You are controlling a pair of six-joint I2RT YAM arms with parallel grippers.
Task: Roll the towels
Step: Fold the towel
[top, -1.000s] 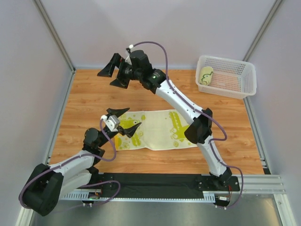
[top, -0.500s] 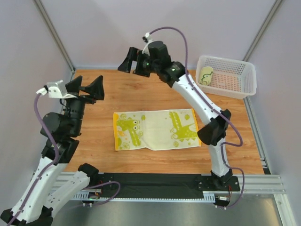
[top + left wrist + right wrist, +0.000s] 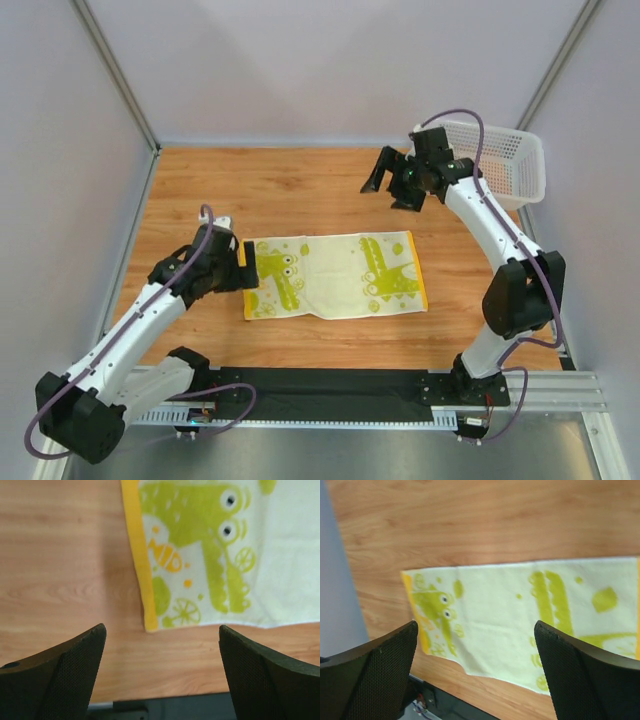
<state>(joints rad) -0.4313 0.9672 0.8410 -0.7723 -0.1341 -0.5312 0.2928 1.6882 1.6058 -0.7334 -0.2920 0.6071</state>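
One towel (image 3: 335, 275) lies flat and unrolled in the middle of the wooden table, cream with lime-green animals and yellow end bands. My left gripper (image 3: 248, 270) hovers open at its left end. In the left wrist view the towel (image 3: 210, 555) shows its yellow band and near-left corner ahead of the open left gripper (image 3: 162, 672), which holds nothing. My right gripper (image 3: 392, 183) hangs open over bare wood behind the towel's right end, left of the basket. From the right wrist view the towel (image 3: 510, 615) lies well below the open right gripper (image 3: 475, 667).
A white perforated basket (image 3: 505, 175) stands at the back right corner, its left part hidden by my right arm. A black rail (image 3: 330, 385) runs along the table's near edge. Grey walls close in the left, back and right sides.
My left arm came down, ending at the towel's left end. My right arm swung from the back middle to the right, beside the basket. The towel has not moved.
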